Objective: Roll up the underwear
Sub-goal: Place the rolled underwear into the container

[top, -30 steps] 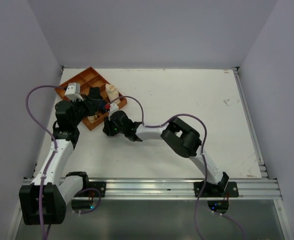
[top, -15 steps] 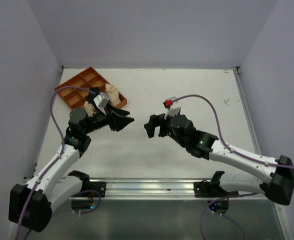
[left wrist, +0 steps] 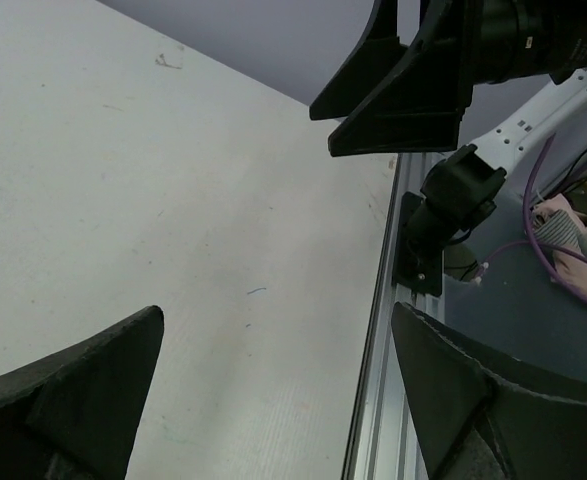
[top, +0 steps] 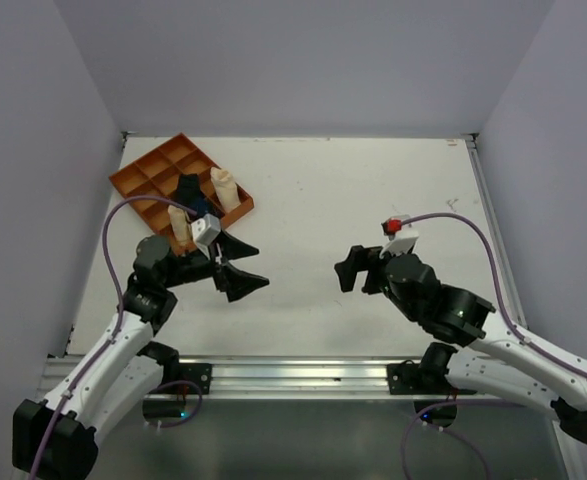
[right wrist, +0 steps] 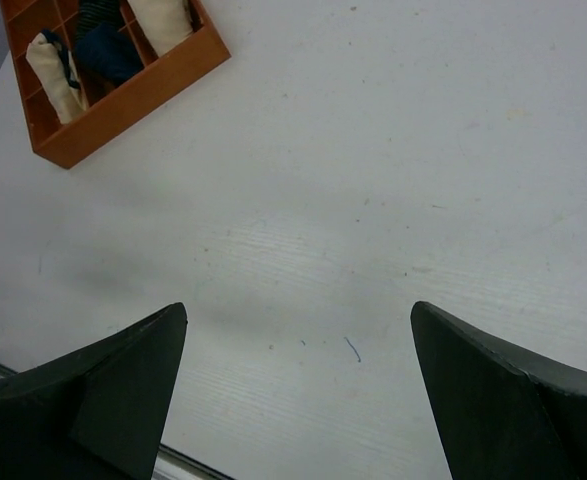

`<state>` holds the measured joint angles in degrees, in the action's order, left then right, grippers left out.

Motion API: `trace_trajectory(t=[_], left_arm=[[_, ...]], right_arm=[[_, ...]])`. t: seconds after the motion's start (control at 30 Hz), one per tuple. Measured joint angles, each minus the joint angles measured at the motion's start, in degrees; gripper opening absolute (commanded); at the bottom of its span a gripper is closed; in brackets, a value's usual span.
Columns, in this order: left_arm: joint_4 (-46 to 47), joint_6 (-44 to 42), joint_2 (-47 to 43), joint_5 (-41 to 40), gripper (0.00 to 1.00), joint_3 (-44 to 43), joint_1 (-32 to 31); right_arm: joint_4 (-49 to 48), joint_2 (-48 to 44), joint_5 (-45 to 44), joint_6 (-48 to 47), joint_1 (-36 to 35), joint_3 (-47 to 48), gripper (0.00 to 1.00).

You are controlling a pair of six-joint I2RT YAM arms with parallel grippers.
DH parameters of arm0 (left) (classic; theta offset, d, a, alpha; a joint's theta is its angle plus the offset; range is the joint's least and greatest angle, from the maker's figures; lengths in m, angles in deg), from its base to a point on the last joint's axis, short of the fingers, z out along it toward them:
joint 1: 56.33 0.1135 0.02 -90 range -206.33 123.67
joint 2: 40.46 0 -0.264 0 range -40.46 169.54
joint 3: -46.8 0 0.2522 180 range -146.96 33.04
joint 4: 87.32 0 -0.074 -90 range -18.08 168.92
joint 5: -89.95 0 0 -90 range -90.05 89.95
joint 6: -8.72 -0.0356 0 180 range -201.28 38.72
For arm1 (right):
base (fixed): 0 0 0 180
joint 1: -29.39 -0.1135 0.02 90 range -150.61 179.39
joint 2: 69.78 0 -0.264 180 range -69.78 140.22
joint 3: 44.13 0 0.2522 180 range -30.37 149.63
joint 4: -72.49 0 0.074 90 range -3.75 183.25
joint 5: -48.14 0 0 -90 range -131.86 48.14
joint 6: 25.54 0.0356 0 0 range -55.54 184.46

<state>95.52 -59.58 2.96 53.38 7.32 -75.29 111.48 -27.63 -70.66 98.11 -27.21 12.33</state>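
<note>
The underwear (top: 180, 228), a beige roll with a thin black edge, stands upright in the near corner compartment of the orange tray (top: 143, 170). It shows again in the right wrist view (right wrist: 51, 70), inside the tray (right wrist: 143, 90). My left gripper (top: 248, 265) hovers over bare table just right of the tray, open and holding nothing (left wrist: 278, 315). To the right of the table's middle, my right gripper (top: 351, 272) is open too, with only white table between its fingers (right wrist: 298, 310). The two grippers face each other, and the right gripper (left wrist: 413, 80) appears in the left wrist view.
The tray also holds a dark blue roll (top: 188, 188) and a paler cream roll (top: 223, 188). An aluminium rail (top: 303, 370) runs along the near table edge. Grey walls close in the left, far and right sides.
Both arms have drawn back from the tray. Both grippers have opened wide. The beige roll stays in the tray.
</note>
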Motion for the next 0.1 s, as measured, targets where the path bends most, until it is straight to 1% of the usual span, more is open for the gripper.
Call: trace_trajectory(t=[0.1], left_arm=[[-2.05,-0.44,-1.03,0.02,1.0,0.04,0.0]], right_arm=[[1.53,-0.68,-0.07,0.26,0.0,-1.2,0.99]])
